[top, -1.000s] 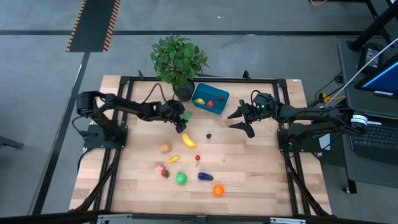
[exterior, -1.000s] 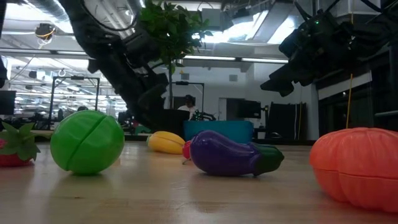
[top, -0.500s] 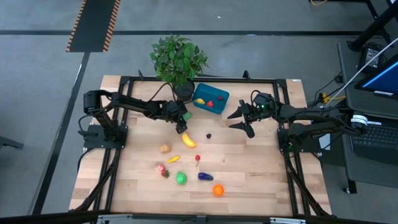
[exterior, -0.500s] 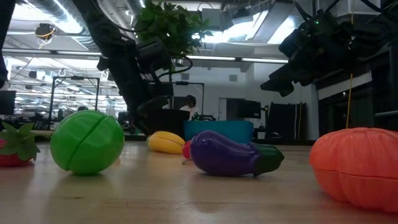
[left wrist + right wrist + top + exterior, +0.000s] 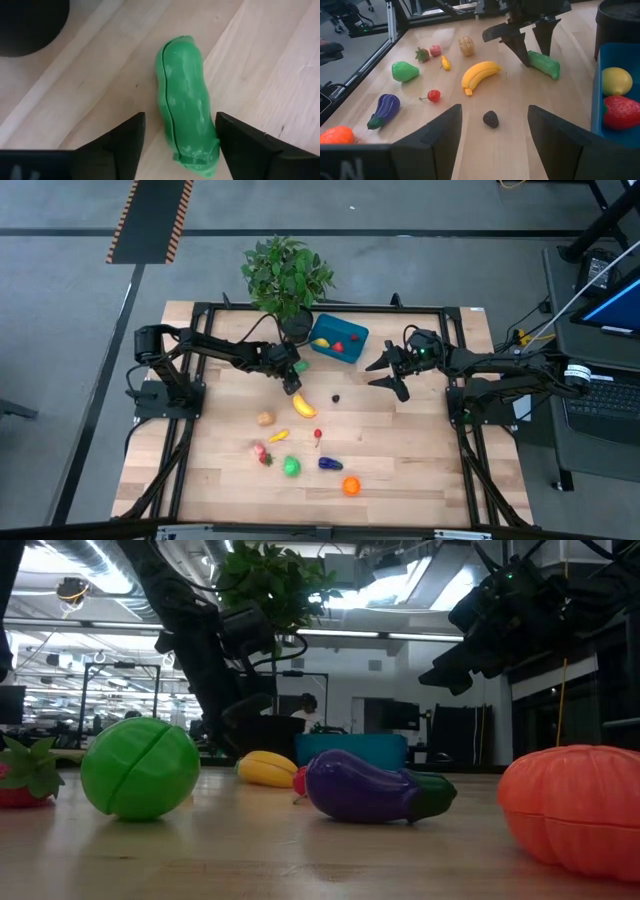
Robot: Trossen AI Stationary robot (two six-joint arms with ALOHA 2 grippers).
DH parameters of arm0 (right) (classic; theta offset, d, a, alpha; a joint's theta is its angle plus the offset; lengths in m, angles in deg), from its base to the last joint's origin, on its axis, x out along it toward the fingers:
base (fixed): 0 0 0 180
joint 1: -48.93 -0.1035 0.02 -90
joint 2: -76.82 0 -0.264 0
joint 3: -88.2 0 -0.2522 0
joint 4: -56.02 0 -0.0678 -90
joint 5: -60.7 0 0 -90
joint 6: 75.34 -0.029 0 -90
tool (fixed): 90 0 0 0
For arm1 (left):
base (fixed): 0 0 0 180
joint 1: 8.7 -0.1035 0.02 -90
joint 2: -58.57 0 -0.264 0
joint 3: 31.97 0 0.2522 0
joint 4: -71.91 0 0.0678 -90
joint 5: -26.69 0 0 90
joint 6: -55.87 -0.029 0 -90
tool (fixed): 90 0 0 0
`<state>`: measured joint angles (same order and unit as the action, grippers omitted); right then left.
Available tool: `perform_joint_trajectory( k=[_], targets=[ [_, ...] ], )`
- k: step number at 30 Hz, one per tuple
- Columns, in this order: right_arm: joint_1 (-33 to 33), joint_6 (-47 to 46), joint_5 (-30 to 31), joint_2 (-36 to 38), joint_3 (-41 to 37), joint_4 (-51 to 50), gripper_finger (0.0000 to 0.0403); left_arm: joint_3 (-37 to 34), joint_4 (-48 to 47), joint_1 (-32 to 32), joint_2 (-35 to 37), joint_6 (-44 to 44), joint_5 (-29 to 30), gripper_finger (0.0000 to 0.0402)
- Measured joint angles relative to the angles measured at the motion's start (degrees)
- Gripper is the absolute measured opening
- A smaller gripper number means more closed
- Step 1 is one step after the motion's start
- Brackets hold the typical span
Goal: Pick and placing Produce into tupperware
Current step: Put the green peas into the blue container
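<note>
The task stood at an early stage. The shallow teal-blue plastic tupperware (image 5: 339,340) sat at the far middle of the pale wooden bench (image 5: 400,460), just right of the dark pot of the leafy green plant (image 5: 287,275), and held only three pieces that showed: a yellow lemon-like fruit (image 5: 616,81), a red strawberry (image 5: 622,112) and a small dark red piece.

Most of the produce lay loose on the bench: a yellow banana (image 5: 303,406), a small dark berry (image 5: 336,397), a tan walnut-like piece (image 5: 264,418), a green pear-shaped piece (image 5: 291,467), a purple aubergine (image 5: 329,464), an orange fruit (image 5: 351,486), and a few small red and yellow pieces near the middle.

The left gripper (image 5: 528,50) hung low over a green pickle-shaped piece (image 5: 186,102) just left of the tupperware, its jaws wide and straddling the piece without yet gripping it. The right gripper (image 5: 388,369) waited right of the tupperware, jaws wide and empty
</note>
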<state>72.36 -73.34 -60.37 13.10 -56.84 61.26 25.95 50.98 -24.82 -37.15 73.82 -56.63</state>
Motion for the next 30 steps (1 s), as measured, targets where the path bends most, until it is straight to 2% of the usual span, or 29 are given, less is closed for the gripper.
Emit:
perform_joint_trajectory(
  k=[14,30],
  targets=[
    [0.00,-0.20,0.00,0.00,0.00,-0.01,0.0228,0.23,1.26,0.33,-2.30,1.09,0.02,0.0119],
    [0.02,-0.21,0.00,0.01,0.00,-0.04,0.0228,-0.22,0.39,0.34,-0.63,-0.59,-0.67,0.0119]
  ],
)
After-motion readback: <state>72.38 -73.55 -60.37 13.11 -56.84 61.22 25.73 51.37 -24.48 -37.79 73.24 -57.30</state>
